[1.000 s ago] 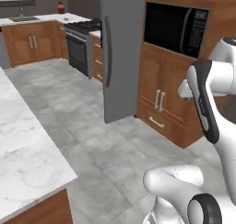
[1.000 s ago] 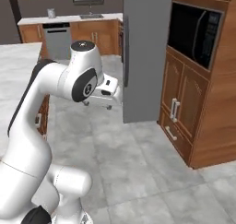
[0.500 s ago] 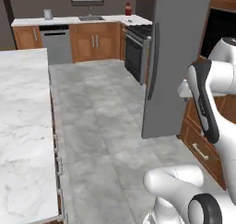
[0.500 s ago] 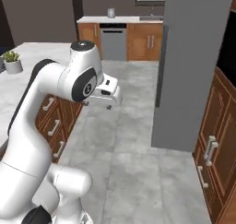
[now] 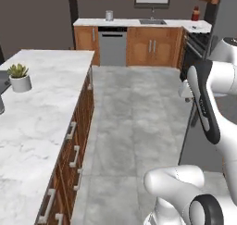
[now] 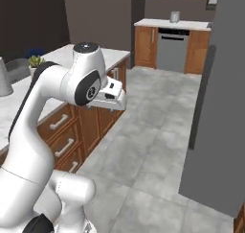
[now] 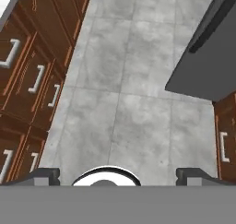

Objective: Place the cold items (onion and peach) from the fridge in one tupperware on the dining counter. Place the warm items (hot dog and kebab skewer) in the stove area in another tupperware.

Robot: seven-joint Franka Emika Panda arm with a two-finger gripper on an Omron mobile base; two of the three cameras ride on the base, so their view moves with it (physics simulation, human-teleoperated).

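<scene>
My gripper (image 7: 119,174) is open, with nothing between its dark fingertips (image 7: 48,174), and it points down at the grey tiled floor. It hangs in the aisle between the marble dining counter (image 5: 37,127) on the left and the dark grey fridge (image 6: 221,107) on the right. The fridge (image 7: 207,48) is open, but the onion and peach are hidden. The stove (image 5: 193,42) stands at the far right by the back wall. The hot dog, the kebab skewer and the tupperware are out of view.
A potted plant (image 5: 19,77) stands on the dining counter, whose wooden drawers (image 7: 27,80) face the aisle. A dishwasher (image 5: 113,48), wooden cabinets and a sink counter (image 5: 139,21) with a metal cup (image 5: 109,15) line the back wall. The floor aisle between is open.
The whole picture has swung: the base has turned left, so the fridge and wall oven slid off to the right and the dining counter came into view. The gripper has stayed open.
</scene>
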